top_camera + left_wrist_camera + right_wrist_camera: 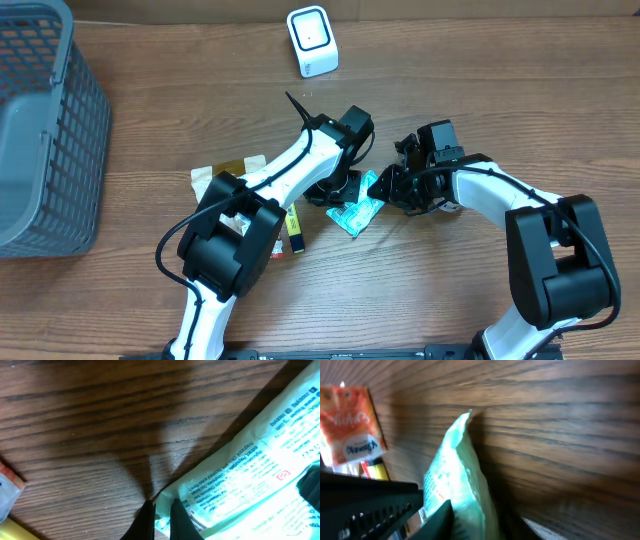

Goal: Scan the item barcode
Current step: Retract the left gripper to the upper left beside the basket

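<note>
A teal packet [355,213] printed with small text lies on the wooden table between my two grippers. My left gripper [335,190] is shut on its near corner; in the left wrist view the packet [250,475] sits pinched between the two dark fingertips of the gripper [161,507]. My right gripper [385,190] comes in from the other side. In the right wrist view the packet [455,470] stands on edge between the jaws of that gripper [487,515]. One finger [440,520] touches it and the other stands a little apart. No barcode shows.
A white scanner [312,40] stands at the back of the table. A grey mesh basket [60,130] fills the far left. Orange packets [225,175] and a yellow item [295,228] lie beside the left arm; an orange packet [352,420] shows in the right wrist view.
</note>
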`<state>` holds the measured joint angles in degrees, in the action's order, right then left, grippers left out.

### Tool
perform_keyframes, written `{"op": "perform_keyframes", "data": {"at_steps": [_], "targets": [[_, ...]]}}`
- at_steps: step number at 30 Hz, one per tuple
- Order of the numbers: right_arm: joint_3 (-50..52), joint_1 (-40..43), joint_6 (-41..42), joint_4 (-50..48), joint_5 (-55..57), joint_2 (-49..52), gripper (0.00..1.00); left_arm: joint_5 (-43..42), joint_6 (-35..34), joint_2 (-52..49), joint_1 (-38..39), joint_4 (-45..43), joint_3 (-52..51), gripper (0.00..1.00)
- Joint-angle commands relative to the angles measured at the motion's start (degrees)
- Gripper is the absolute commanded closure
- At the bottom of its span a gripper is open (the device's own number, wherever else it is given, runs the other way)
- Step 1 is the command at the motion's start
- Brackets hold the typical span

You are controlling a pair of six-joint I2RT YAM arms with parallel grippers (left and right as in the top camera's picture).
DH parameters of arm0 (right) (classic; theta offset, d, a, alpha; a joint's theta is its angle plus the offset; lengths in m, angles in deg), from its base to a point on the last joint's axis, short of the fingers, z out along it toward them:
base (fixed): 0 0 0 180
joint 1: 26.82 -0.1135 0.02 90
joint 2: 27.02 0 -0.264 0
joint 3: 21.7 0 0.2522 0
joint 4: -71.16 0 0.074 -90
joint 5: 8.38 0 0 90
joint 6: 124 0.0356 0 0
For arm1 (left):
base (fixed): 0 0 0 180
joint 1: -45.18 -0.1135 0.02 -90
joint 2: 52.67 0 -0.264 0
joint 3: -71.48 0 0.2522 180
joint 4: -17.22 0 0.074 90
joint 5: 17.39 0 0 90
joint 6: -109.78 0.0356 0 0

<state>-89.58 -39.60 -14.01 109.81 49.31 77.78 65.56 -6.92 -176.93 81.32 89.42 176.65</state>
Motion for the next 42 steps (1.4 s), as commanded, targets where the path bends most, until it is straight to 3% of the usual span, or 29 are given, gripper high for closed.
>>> {"op": "perform_keyframes", "data": {"at_steps": [1, 3, 6, 9, 17, 22, 37, 39, 42], "targets": [[0.46, -0.11, 0.17, -0.15, -0.87, 0.79, 0.75, 0.00, -0.66, -1.31, 0.22, -0.59, -1.70, 0.96], [0.46, -0.11, 0.17, -0.02, -0.85, 0.79, 0.84, 0.02, 0.96, -1.31, 0.20, -0.92, -1.66, 0.96], [0.39, 0.09, 0.17, 0.09, -0.87, 0.76, 0.85, 0.02, 3.48, -1.29, -0.31, -0.59, -0.11, 0.96], [-0.17, 0.76, 0.17, -0.20, -1.62, 0.76, 0.96, 1.40, 4.90, -1.29, -1.84, 2.43, 5.14, 0.96], [-1.36, 1.01, -0.52, -0.20, -2.56, 0.44, 0.96, 12.72, 4.92, -1.29, -9.09, 17.38, 29.46, 0.96], [-1.40, 1.01, -0.48, 0.09, -2.58, 0.44, 0.96, 17.00, 4.94, -1.29, -15.34, 22.03, 41.64, 0.96], [-1.40, 1.01, -0.50, 0.48, -2.54, 0.44, 0.96, 17.84, 7.50, -1.29, -31.21, 26.21, 42.93, 0.86], [-1.40, 1.01, -0.50, 0.44, -2.54, 0.44, 0.96, 17.99, 7.67, -1.29, -32.13, 26.40, 42.93, 0.60], [-1.60, 1.01, -0.55, 0.02, -2.54, 0.44, 0.96, 17.97, 7.65, -1.29, -32.89, 26.97, 42.93, 0.00]]}}
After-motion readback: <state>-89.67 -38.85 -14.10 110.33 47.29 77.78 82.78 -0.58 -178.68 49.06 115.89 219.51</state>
